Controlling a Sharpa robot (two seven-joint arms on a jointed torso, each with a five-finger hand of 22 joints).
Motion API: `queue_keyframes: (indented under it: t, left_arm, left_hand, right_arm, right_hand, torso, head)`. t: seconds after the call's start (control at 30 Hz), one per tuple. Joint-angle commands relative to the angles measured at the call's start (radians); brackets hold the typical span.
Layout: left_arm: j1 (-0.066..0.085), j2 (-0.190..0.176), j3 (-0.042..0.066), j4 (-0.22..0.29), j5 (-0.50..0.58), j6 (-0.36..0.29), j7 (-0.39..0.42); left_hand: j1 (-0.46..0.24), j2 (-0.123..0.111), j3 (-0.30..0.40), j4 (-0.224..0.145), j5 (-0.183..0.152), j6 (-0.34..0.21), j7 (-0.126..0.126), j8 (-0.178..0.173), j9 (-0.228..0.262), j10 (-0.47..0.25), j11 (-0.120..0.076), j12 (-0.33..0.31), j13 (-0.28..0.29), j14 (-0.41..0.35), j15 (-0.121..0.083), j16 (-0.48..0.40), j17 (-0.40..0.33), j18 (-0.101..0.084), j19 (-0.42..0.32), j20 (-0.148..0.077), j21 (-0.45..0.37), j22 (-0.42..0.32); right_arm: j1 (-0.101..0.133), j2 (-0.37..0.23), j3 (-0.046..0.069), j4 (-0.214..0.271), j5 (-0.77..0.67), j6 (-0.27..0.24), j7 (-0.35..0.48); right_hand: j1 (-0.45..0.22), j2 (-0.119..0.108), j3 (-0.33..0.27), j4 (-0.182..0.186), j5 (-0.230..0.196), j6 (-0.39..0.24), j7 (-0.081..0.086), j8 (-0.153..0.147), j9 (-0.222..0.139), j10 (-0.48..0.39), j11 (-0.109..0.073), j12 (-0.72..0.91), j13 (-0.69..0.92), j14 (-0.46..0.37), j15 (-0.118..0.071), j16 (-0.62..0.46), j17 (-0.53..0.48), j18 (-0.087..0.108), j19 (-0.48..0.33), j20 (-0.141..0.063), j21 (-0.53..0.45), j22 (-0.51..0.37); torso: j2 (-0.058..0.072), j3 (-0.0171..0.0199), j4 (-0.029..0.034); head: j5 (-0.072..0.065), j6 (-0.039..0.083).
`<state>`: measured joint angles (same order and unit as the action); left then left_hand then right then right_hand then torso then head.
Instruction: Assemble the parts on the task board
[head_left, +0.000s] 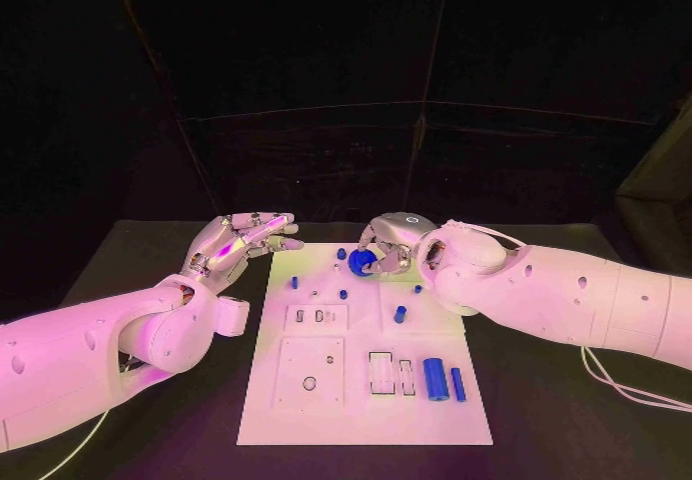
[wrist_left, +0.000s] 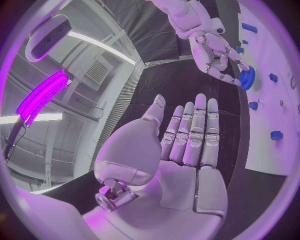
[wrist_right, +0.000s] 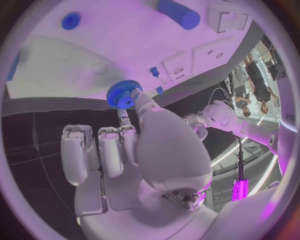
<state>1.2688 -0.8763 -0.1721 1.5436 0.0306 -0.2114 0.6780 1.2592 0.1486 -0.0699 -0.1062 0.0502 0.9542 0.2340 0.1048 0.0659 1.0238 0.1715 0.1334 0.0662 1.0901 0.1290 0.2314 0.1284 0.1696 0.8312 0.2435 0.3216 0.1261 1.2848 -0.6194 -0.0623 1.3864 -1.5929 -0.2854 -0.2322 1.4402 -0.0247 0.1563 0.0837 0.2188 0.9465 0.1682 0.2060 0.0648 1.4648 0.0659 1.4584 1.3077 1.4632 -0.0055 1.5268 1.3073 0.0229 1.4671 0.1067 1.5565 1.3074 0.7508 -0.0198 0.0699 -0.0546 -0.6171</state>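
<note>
The right robot hand (head_left: 392, 243) pinches a blue gear (head_left: 362, 263) above the white board (head_left: 361, 420), probably to fit it; the left robot hand (head_left: 238, 243) waits released, holding nothing.

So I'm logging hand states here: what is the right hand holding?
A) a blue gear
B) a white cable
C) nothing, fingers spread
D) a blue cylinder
A: the right hand pinches a toothed blue gear over the far end of the board, while the big blue cylinder lies on the board's near part.
</note>
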Motion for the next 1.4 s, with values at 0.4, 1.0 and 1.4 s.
queue_keyframes:
  t: [0.4,1.0,1.4]
  left_arm:
    - [0.001,0.005,0.001,0.001,-0.004,0.014,0.007]
    - [0.001,0.007,0.001,0.001,-0.004,0.015,0.007]
    - [0.002,0.007,0.001,0.001,-0.004,0.014,0.006]
  left_hand:
    - [0.0,0.012,0.0,-0.007,0.004,0.003,0.0,-0.004,0.0,0.001,0.005,-0.005,0.0,0.008,-0.002,-0.004,0.001,0.015,0.008,0.0,-0.004,-0.001]
    - [0.0,0.012,0.0,-0.007,0.004,0.003,0.0,-0.004,0.0,0.001,0.005,-0.005,0.0,0.008,-0.002,-0.004,0.001,0.015,0.008,0.0,-0.004,-0.001]
    - [0.0,0.012,0.0,-0.007,0.004,0.003,0.0,-0.004,0.0,0.001,0.005,-0.005,0.0,0.008,-0.002,-0.004,0.001,0.015,0.008,0.0,-0.004,-0.001]
  right_arm:
    - [0.001,0.126,0.0,-0.093,-0.081,-0.014,-0.028]
    - [-0.011,0.183,0.0,-0.153,-0.088,0.082,-0.051]
    - [-0.013,0.197,0.0,-0.17,-0.09,0.078,-0.061]
  right_hand:
    - [-0.017,-0.002,0.013,-0.002,0.003,0.03,-0.025,-0.005,0.001,0.032,-0.009,0.0,0.145,0.084,-0.007,0.005,0.149,-0.017,0.085,-0.006,0.006,0.239]
    - [-0.047,-0.024,0.028,-0.007,-0.022,0.014,-0.017,-0.029,0.0,0.022,-0.002,-0.016,0.132,0.082,-0.002,0.003,0.144,-0.016,0.083,-0.003,0.005,0.235]
    - [-0.117,-0.053,0.0,0.015,-0.123,-0.096,0.005,-0.104,-0.002,0.003,0.019,-0.045,0.106,0.082,0.017,0.001,0.143,-0.015,0.079,0.014,0.003,0.231]
  torso:
    - [0.001,0.0015,-0.0017]
    - [0.001,0.0022,-0.0024]
    - [0.001,0.0018,-0.0025]
  head:
    - [0.016,-0.008]
    - [0.017,-0.014]
    - [0.018,-0.015]
